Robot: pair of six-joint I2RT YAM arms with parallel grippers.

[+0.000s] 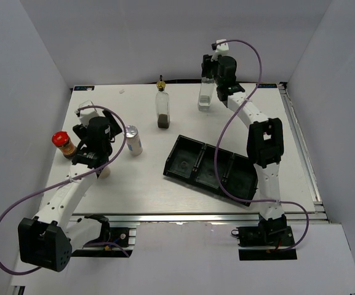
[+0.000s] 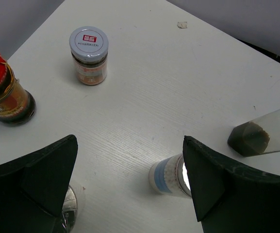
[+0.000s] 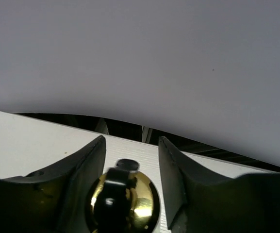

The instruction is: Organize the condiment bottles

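Ref: black tray [image 1: 207, 167], 3 compartments, set askew on white table [image 1: 146, 193].

R hand [image 3: 131, 141]: beyond tray's far edge, at back of table, over tall clear bottle [image 1: 204, 98]. Fingers [image 3: 76, 170] straddle its gold pourer top [image 3: 125, 206], and a sliver of gap shows on one side. Clenched or not: cannot tell. Bottle stands upright.

L hand [image 2: 130, 145]: well left of tray, above table, released. Fingers spread wide, nothing between them.

2nd tall bottle [image 1: 162, 106]: beyond tray's far-left corner, upright, gold top, dark stuff at base.

Silver-capped shaker [image 1: 133, 140]: left of tray, between tray & L hand, upright.

Red-capped brown jar [image 1: 63, 145]: far left of tray, past L hand, nr table edge.

Pale-lidded jar [image 2: 89, 53]: clear in wrist view only, far left of tray like the red-capped brown jar, near it but apart, upright.

Another silver cap [image 2: 69, 209] peeks out by one L finger. Rest of it hidden.
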